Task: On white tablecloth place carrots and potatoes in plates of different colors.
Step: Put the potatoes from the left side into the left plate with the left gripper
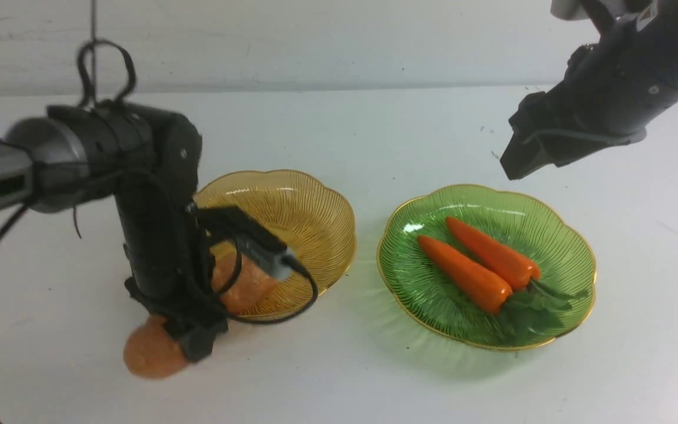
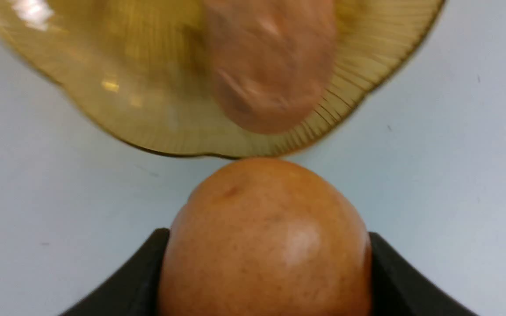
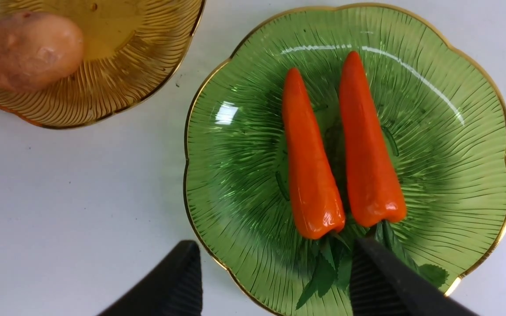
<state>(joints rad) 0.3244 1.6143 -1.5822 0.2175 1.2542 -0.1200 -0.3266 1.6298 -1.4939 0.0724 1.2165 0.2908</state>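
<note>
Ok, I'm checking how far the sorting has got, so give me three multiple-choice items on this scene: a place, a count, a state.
1. The potato between the left gripper's fingers is: A) inside the amber plate; B) above the white tablecloth, just outside that plate; C) among the carrots.
2. Carrots in the green plate: A) one; B) two; C) three.
3. The right gripper is: A) shut on a carrot; B) shut on a plate rim; C) open and empty.
Answers: 1 B, it is held above cloth at the rim; 2 B, two lie side by side; 3 C, its jaws stand apart, nothing between.
</note>
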